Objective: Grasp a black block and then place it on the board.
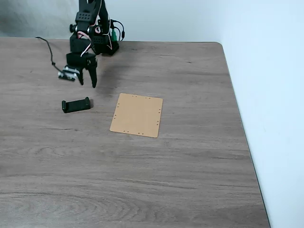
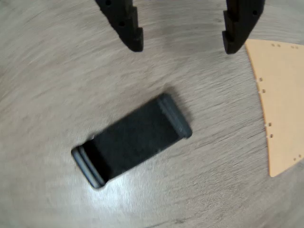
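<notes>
1. From the fixed view I read the fingers (image 1: 88, 83) as spread wide and holding nothing, hanging over the counter (image 1: 190, 171) clear of its surface.
2. The black block (image 1: 76, 104) lies flat on the counter at about 7 o'clock from the fingertips, near them but not touching. It is untouched.
3. The board (image 1: 137, 115) lies flat at 3 o'clock from the block, a strip of bare counter between them. Nothing rests on it.
4. In the wrist view the two fingers (image 2: 128, 26) enter from the top edge with a broad gap, and the block (image 2: 132, 141) sits below that gap, at 6 o'clock. Its long axis runs diagonally, from 8 o'clock up to 2 o'clock. The board's edge (image 2: 280, 104) shows at 3 o'clock.
5. My judgement: the step in hand is the approach to the grasp. I would carry the fingers onward until the block's middle sits in the gap, not one of its raised ends.
6. I would turn the wrist so the fingers close across the narrow width, square to the long axis. Closing along the diagonal as it now lies would likely spin the block or squeeze it out.
7. I would come down slowly; the block is low, so the fingertips need to reach nearly to the counter without striking it.
8. The wrist view is slightly blurred, so I would confirm alignment before closing.
</notes>
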